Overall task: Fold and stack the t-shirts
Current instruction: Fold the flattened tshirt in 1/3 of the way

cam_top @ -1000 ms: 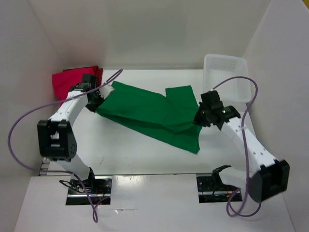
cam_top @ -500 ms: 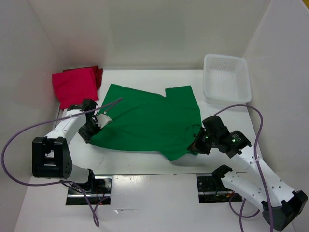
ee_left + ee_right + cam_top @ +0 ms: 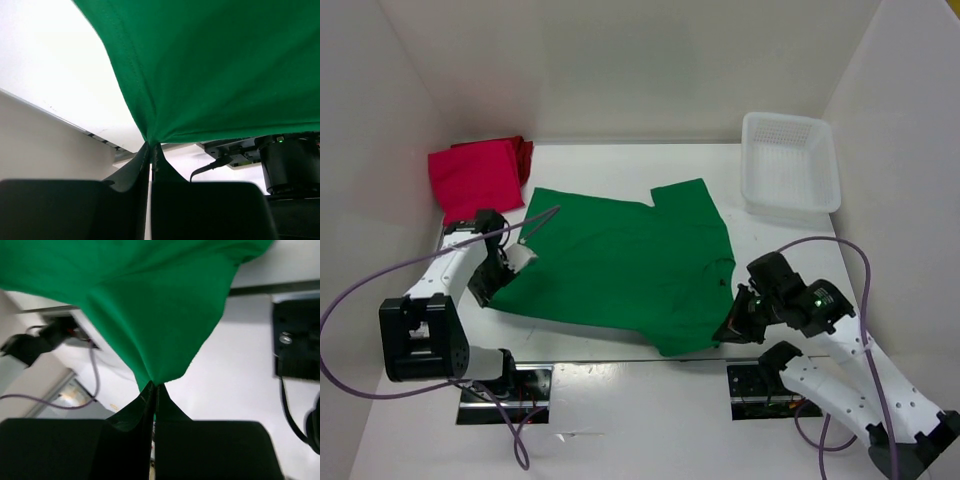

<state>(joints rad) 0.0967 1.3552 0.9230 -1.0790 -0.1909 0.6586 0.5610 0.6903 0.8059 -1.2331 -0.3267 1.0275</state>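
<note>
The green t-shirt [image 3: 620,265] lies spread on the bench [image 3: 610,162], its long axis running left to right. The left end effector [image 3: 506,270] pinches its near-left corner and the right end effector [image 3: 733,327] its near-right corner. The cloth extends away from both.

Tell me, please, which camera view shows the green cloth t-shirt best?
The top external view: the whole green cloth t-shirt is seen spread over the white table. Each wrist view shows only one corner, pinched by the left gripper or right gripper.
</note>
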